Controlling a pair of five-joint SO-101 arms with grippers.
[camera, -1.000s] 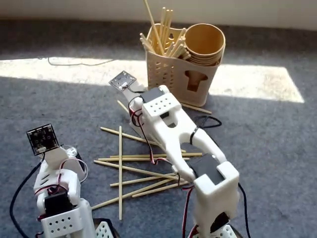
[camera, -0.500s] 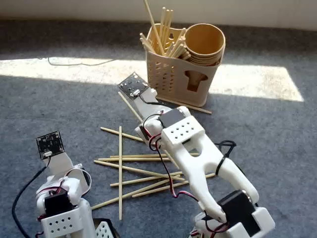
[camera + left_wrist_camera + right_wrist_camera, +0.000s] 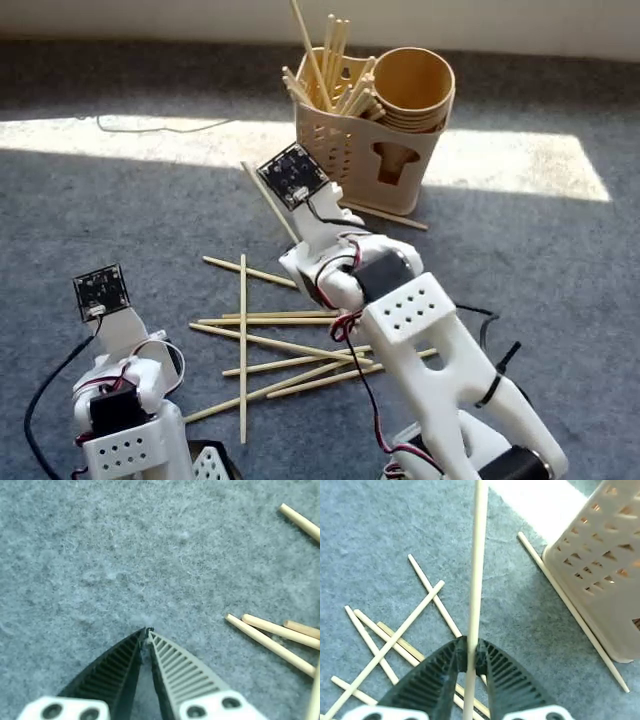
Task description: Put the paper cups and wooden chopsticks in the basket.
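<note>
A cream perforated basket stands at the back, holding stacked paper cups and several upright wooden chopsticks. More chopsticks lie crossed on the grey carpet in front of it. My right gripper is shut on one chopstick, held above the carpet just left of the basket; its free end sticks out past the wrist. My left gripper is shut with nothing in it, low over bare carpet, with chopstick ends close by.
One chopstick lies along the basket's front base. A thin cable trails on the carpet at the back left. A bright sunlit band crosses the floor behind the pile.
The right arm has risen and tilted up, lifting its chopstick off the carpet, and its wrist has shifted toward the basket. The left arm dropped slightly, then stayed still.
</note>
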